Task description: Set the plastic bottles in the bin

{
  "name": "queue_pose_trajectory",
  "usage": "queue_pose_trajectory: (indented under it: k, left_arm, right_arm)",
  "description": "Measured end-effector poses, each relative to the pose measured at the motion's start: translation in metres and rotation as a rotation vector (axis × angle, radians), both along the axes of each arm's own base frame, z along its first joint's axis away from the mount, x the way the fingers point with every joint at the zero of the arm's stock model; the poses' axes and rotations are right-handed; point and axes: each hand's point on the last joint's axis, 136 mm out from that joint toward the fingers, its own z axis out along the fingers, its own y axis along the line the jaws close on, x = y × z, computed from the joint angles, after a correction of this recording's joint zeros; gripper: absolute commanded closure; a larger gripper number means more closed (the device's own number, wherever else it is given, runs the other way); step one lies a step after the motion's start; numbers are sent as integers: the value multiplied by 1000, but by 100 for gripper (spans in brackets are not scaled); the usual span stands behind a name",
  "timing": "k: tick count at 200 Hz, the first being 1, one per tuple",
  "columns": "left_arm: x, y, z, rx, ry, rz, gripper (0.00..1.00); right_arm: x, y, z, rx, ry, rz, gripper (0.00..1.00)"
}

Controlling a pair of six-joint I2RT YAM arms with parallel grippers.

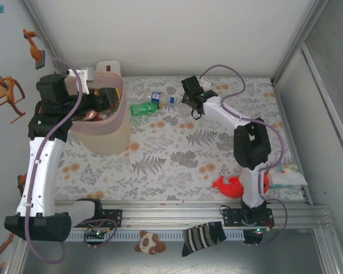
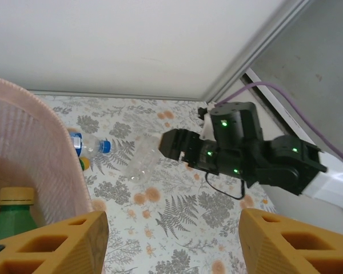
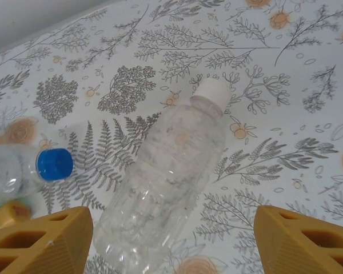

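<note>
- Fern-and-flower print in grey and orange is covering the flat table (image 1: 177,160).
- The bin (image 1: 111,134), a tall pale-pink translucent wastebasket with finely ribbed walls and a rounded rim, is standing at the far left of the table.
- A green bottle with a mustard cap (image 2: 11,214) is showing inside the bin, close against its wall.
- A clear ridged bottle (image 3: 166,177) with a white screw cap is lying on its side on the table, to the right of the bin.
- Just beside it, a blue-capped bottle (image 3: 28,171) of clear plastic is lying too. A second green bottle (image 1: 143,108) is lying nearest the bin.
- The right gripper (image 3: 171,242) is standing spread. Its blocky orange fingers are flanking the base end of the clear ridged bottle and are not pressing on it.
- The right arm is reaching forward and to the left, with its elbow raised.
- The left gripper (image 2: 171,242) is also spread, with nothing between its fingers, and is hanging above the bin's rim.
- The left arm is stretching forward along the table's left side.
</note>
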Motion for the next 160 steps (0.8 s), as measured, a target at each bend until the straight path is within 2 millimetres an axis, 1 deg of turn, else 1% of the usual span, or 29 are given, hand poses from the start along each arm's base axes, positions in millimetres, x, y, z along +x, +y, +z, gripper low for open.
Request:
queue_pose_trajectory:
  k: [20,46,76,123,160]
  left_arm:
    - [-1,-1,0,-2,3,-2,39]
    - [-2,-1,1,-6,0,-1,39]
    - [-3,-1,2,-7,-2,-2,39]
    - [-4,-1,3,-7,-3,-2,38]
    - [-6,-1,3,-7,-1,-2,38]
  right_arm:
    - [13,3,-10,14,3,-24,25]
    - [27,2,-21,34,9,-63,24]
    - [40,0,-42,45,31,-95,24]
    - [45,1,-77,49,90,-112,25]
    - [42,0,-95,38,126,-116,29]
